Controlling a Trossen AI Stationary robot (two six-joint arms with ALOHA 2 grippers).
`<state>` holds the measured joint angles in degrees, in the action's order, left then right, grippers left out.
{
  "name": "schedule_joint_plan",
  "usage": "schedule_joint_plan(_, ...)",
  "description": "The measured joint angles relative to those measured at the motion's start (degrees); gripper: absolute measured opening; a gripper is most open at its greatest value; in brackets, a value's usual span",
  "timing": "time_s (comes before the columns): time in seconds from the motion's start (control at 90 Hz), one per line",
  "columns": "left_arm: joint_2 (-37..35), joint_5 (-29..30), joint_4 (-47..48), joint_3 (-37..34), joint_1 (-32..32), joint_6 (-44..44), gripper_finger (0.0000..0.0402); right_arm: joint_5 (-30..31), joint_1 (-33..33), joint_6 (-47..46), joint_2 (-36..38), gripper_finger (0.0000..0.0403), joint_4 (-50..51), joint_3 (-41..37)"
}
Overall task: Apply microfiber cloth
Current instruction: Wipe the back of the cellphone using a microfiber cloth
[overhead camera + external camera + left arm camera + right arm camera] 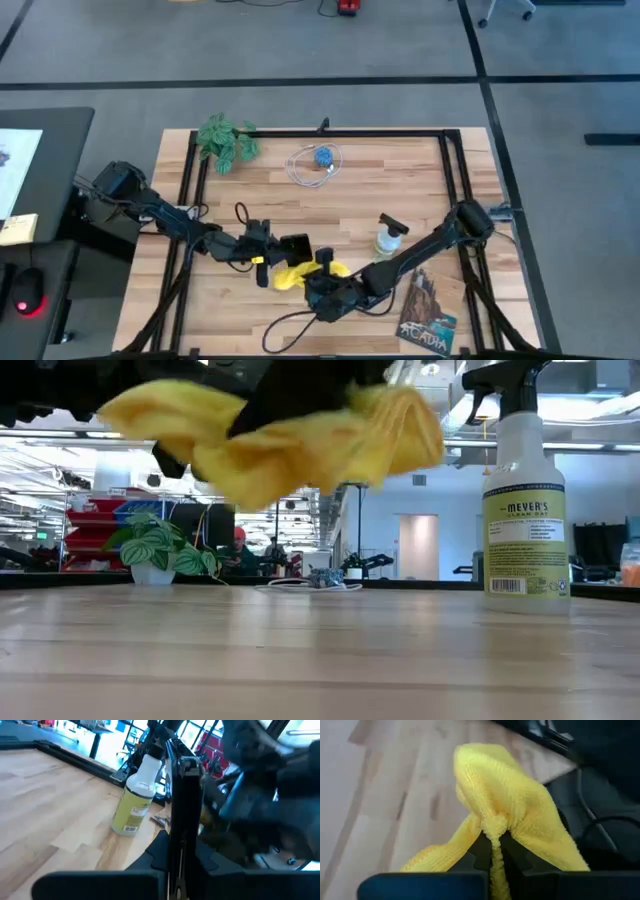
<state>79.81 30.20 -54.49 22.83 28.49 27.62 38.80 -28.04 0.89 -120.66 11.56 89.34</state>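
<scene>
Yellow microfiber cloth hangs pinched in the right hand, lifted above the table's near middle; soft, light, it drapes, so a bunched fold holds best. Left hand clamps an upright black smartphone just beside it.

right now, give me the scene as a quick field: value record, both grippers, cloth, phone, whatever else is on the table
left gripper: shut on the black smartphone, held upright on edge above the table
right gripper: shut on the microfiber cloth, pinching a fold
microfiber cloth: yellow, lifted clear of the table, hanging bunched beside the phone
spray bottle: upright, behind the grippers
booklet: flat, near right corner
potted plant: far left corner
cable coil: far edge, blue object in it
</scene>
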Motion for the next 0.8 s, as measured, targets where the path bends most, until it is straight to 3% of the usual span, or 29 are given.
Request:
schedule_joint_plan(0.1,-0.07,0.74,0.72,0.03,-0.08,0.31,0.0011,4.78,0.07,3.23,-0.27,0.0000,-1.98,0.00)
schedule_joint_plan(0.333,-0.12,1.59,1.76,0.07,-0.14,1.16,0.0011,22.15,-0.21,6.01,2.04,0.0000,-1.55,0.00)
schedule_joint_plan(0.422,-0.13,1.38,2.16,0.07,-0.17,1.09,0.0011,21.94,-0.15,4.03,2.12,0.0000,-1.28,0.00)
schedule_joint_plan(0.544,-0.11,-0.07,3.09,0.04,-0.02,0.79,0.0011,11.46,0.55,0.82,1.69,0.0000,-1.09,0.07)
schedule_joint_plan(0.611,-0.03,-0.19,3.39,0.02,-0.02,0.63,0.0011,8.94,0.59,0.22,0.83,0.0000,-0.19,0.15)
schedule_joint_plan(0.689,0.07,0.35,3.76,-0.04,-0.09,0.44,0.0011,10.41,0.46,0.19,0.37,0.0000,2.13,0.04)
schedule_joint_plan(0.8,-0.07,1.76,3.20,0.04,-0.11,0.88,0.0011,19.91,-0.39,1.70,1.24,0.0000,3.23,0.02)
